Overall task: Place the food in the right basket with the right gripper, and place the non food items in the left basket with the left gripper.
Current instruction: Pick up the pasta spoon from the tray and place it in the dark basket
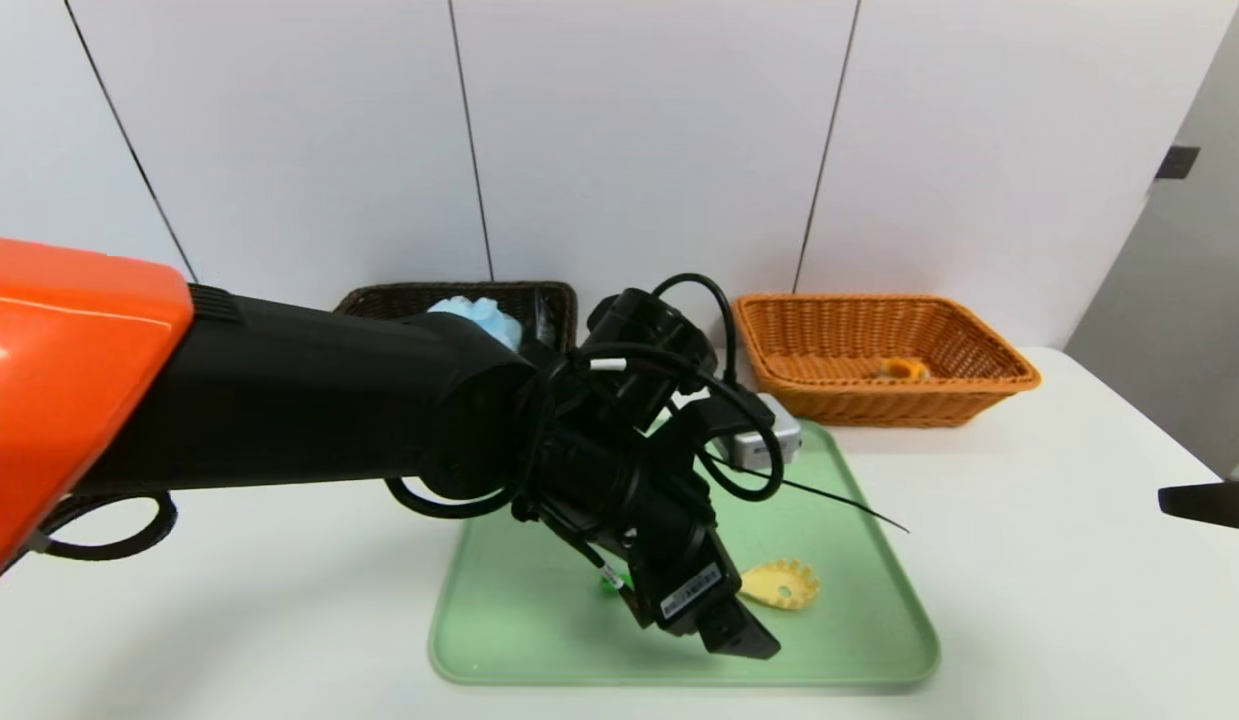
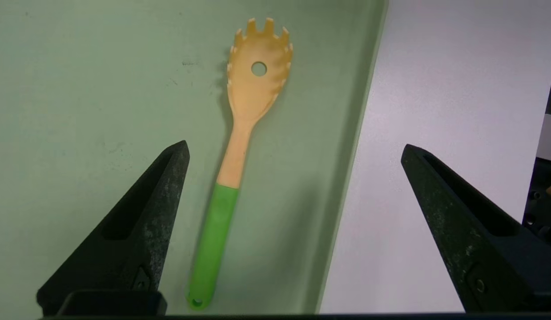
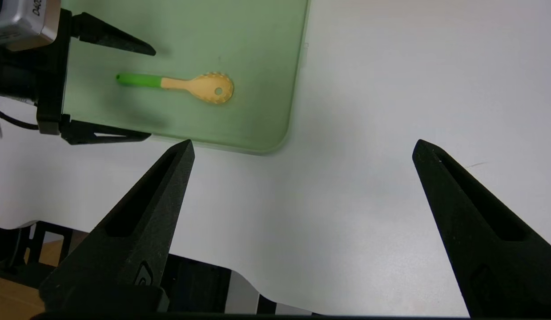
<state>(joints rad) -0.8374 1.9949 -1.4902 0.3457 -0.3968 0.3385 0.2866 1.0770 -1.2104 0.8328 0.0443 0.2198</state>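
A pasta spoon (image 2: 239, 146) with a tan toothed head and a green handle lies flat on the pale green tray (image 1: 859, 560). My left gripper (image 2: 295, 146) hovers open above it. The handle sits close to one finger, and the other finger hangs past the tray's front edge over the table. In the head view, the left gripper (image 1: 719, 620) hides most of the handle and only the spoon's head (image 1: 779, 585) and a bit of the green show. My right gripper (image 3: 303, 142) is open and empty over bare table, right of the tray. The right wrist view shows the spoon (image 3: 186, 83) and the left gripper (image 3: 151, 93) farther off.
A dark brown basket (image 1: 459, 293) at the back left holds a pale blue item (image 1: 474, 315). An orange wicker basket (image 1: 1009, 375) at the back right holds a small orange food item (image 1: 901, 369). The white table's front edge (image 3: 204, 262) lies near the right gripper.
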